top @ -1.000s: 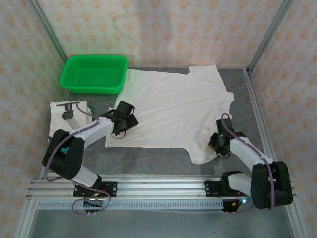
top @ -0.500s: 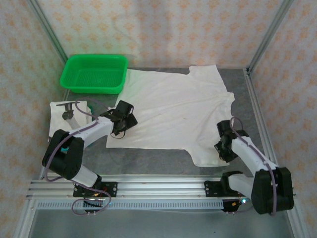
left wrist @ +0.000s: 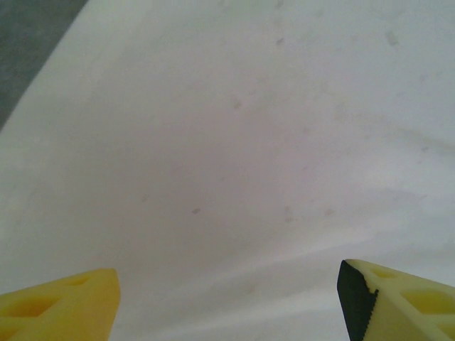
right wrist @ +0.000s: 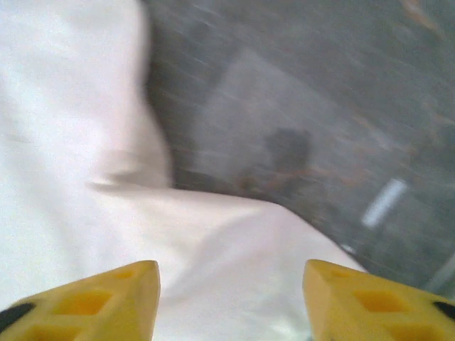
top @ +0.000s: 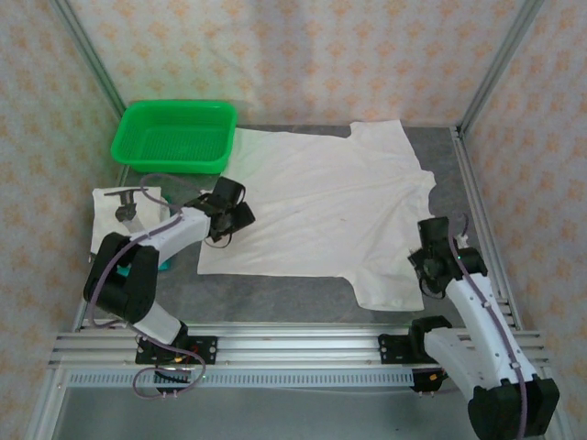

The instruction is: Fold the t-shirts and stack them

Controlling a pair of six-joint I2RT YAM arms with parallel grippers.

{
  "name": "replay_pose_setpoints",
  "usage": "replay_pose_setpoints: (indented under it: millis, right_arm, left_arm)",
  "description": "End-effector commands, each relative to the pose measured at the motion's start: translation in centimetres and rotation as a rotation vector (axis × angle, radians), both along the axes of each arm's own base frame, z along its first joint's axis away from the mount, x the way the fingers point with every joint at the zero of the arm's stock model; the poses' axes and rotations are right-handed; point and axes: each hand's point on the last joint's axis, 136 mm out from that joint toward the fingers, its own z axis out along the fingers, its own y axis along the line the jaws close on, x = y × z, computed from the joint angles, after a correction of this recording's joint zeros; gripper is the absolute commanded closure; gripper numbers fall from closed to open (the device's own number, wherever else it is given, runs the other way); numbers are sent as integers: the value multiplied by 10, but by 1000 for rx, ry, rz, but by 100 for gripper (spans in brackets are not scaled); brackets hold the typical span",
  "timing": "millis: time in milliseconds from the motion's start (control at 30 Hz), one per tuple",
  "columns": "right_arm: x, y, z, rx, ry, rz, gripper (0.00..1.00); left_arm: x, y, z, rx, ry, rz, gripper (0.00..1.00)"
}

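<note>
A white t-shirt [top: 321,206] lies spread flat across the grey table, its sleeves toward the right. My left gripper [top: 238,217] hovers over its left edge with its jaws open; in the left wrist view the yellow fingertips [left wrist: 60,305] stand wide apart above smooth fabric [left wrist: 234,142]. Over the near right sleeve [top: 385,289] my right gripper [top: 429,268] stands open, with nothing between the fingers [right wrist: 92,305] and the sleeve cloth [right wrist: 227,256] lying below them. A second, folded t-shirt [top: 105,229] with a dark mark [top: 124,203] lies at the far left.
A green mesh basket [top: 174,136] stands at the back left, touching the spread shirt's corner. Aluminium frame posts [top: 477,183] border the table on the right and at the back. Bare grey table [top: 275,298] shows between the shirt and the arm bases.
My right gripper has opened and let go of the near right sleeve, then drawn back to the right. The left gripper has shifted slightly toward the back.
</note>
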Motion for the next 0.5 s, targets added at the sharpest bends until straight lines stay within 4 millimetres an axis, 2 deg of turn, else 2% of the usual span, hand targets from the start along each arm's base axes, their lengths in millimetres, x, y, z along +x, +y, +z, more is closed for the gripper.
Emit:
replay_pose_setpoints:
  millis: [0,100,233,333,467]
  right_arm:
    - [59,5,29,-80,-211,164,24]
    - [109,8,34,-37,-333,183,26]
    - [162,20,15,38,-288,243,45]
    - [186,26,-7,68,-236,270,51]
    - [194,18,-47,109,-154,211,55]
  left_arm:
    - [26,-10,14,-10,-51,-33,19]
    - [45,-17,17,-14,-64,-38,19]
    - [65,-22,12,-11,-63,-33,19]
    - [74,-24,6,-3,-52,-29,19]
    - [78,-24,-4,3,-34,-12,19]
